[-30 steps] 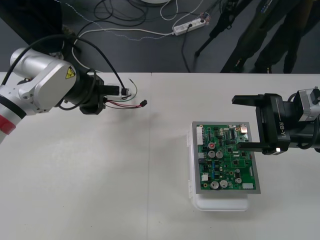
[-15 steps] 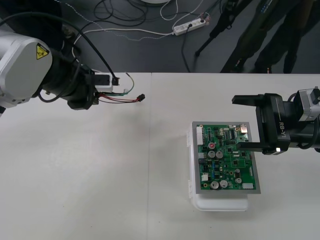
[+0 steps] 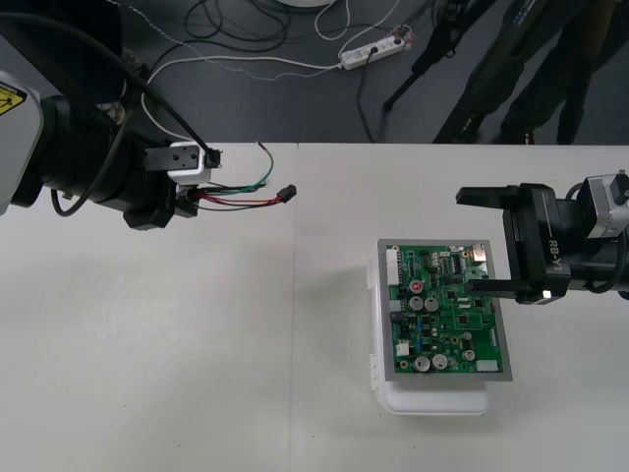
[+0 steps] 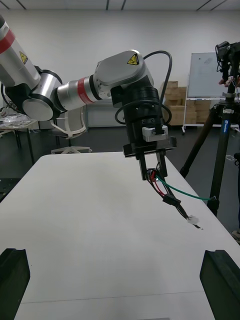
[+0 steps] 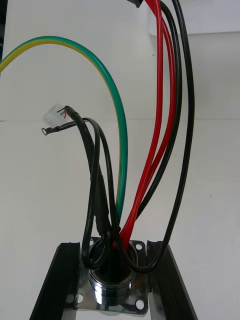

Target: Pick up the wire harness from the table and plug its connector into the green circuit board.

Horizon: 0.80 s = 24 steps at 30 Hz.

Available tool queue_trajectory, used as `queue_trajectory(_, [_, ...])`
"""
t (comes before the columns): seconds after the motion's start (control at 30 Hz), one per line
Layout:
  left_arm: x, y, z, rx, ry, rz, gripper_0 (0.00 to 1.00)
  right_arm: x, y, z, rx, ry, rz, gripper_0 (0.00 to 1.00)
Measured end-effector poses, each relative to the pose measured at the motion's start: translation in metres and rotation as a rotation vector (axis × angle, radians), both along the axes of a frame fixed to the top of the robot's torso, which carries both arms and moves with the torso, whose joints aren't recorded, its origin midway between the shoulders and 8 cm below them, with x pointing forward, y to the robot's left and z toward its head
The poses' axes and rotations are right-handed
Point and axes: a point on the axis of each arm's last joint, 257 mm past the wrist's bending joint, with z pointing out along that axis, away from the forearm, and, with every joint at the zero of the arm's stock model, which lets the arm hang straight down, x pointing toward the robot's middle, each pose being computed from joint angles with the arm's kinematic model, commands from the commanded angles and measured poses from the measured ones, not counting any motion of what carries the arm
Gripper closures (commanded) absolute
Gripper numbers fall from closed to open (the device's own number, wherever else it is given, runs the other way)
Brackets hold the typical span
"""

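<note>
My left gripper (image 3: 193,198) is at the table's far left, shut on the round metal socket (image 5: 113,283) of the wire harness (image 3: 246,200). The flange sits between its two black fingers (image 5: 56,283). Red, black and green wires (image 5: 155,130) run out from the gripper toward the right, ending in a small black plug (image 3: 287,193) held clear of the table. In the right wrist view the left gripper (image 4: 153,171) hangs above the table with the wires (image 4: 169,196) drooping from it. The green circuit board (image 3: 447,315) lies on its white base (image 3: 432,401) at the right. My right gripper (image 3: 484,243) stands open over the board's right edge.
A short lead with a small white connector (image 5: 51,118) branches off the harness. The table's far edge (image 3: 314,145) runs just behind the left gripper, with dark floor and cables beyond it. Bare table lies between the harness and the board.
The left arm has risen toward the camera with the harness in its grip, and the plug has shifted slightly right. The right arm has not moved.
</note>
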Motion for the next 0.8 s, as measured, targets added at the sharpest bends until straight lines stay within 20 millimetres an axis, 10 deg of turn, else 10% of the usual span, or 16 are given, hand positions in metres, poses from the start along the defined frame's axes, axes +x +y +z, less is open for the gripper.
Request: queue_trajectory(0.8, [-0.094, -0.043, 0.028, -0.155, -0.123, -0.134, 1.0, -0.001, 0.0, 0.003, 0.01, -0.001, 0.003, 0.0])
